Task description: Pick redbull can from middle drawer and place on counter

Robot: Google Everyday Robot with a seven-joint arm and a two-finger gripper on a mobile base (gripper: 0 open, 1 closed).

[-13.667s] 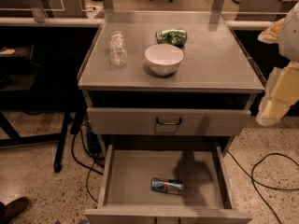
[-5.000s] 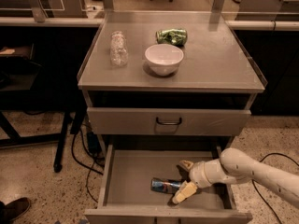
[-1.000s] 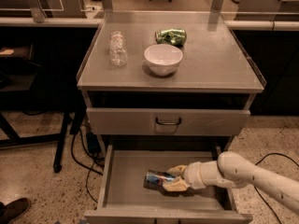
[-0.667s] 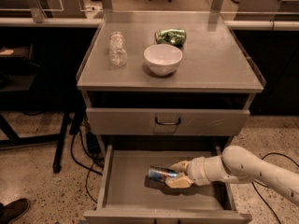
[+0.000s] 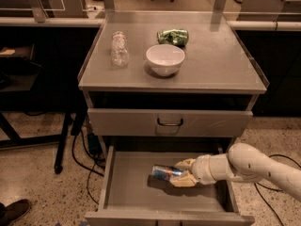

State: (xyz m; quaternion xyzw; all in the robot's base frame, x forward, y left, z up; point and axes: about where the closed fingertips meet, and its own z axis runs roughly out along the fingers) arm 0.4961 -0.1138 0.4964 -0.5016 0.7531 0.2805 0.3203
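My gripper (image 5: 182,172), clamped on the redbull can (image 5: 164,172), lies inside the middle drawer (image 5: 131,192). A white bowl (image 5: 165,59) stands mid-counter (image 5: 221,65), above a speckled floor (image 5: 37,178).

So the gripper (image 5: 178,173) is down inside the open middle drawer (image 5: 127,192) with its fingers (image 5: 185,164) clamped on the redbull can (image 5: 162,172), which is lying sideways.

my gripper (image 5: 184,172) sat in drawer (image 5: 127,192), clamped on can (image 5: 162,172) | can's right end hid behind my gripper | my arm (image 5: 256,164) ran off right edge | drawer front was cut by bottom edge
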